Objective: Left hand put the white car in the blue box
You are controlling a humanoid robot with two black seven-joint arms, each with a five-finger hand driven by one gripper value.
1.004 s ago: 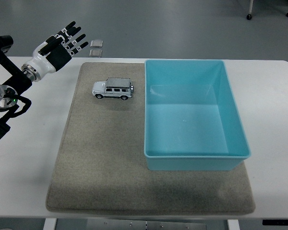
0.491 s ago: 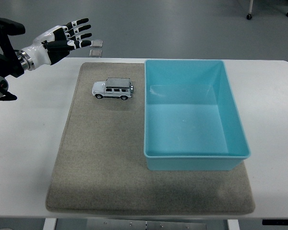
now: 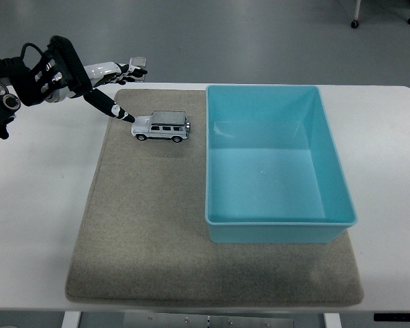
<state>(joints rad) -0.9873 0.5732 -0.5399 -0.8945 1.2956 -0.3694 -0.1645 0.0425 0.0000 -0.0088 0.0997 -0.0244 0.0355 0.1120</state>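
Observation:
A small white toy car [image 3: 161,126] stands on its wheels on the grey mat [image 3: 150,225], at the mat's far left part, nose to the left. The blue box [image 3: 277,164] sits open and empty on the mat's right side. My left hand [image 3: 113,89] comes in from the upper left, fingers spread and holding nothing. Its thumb tip [image 3: 126,117] points down at the car's front end, at or just short of it. The other fingers reach past the car's far side. The right hand is out of view.
Two small grey squares [image 3: 137,68] show behind the hand, past the white table's far edge. The box's left wall stands a short way right of the car.
My left hand has swung from the table's far left corner down and to the right, and turned over. Its thumb now reaches the car's front. The car and box have not moved.

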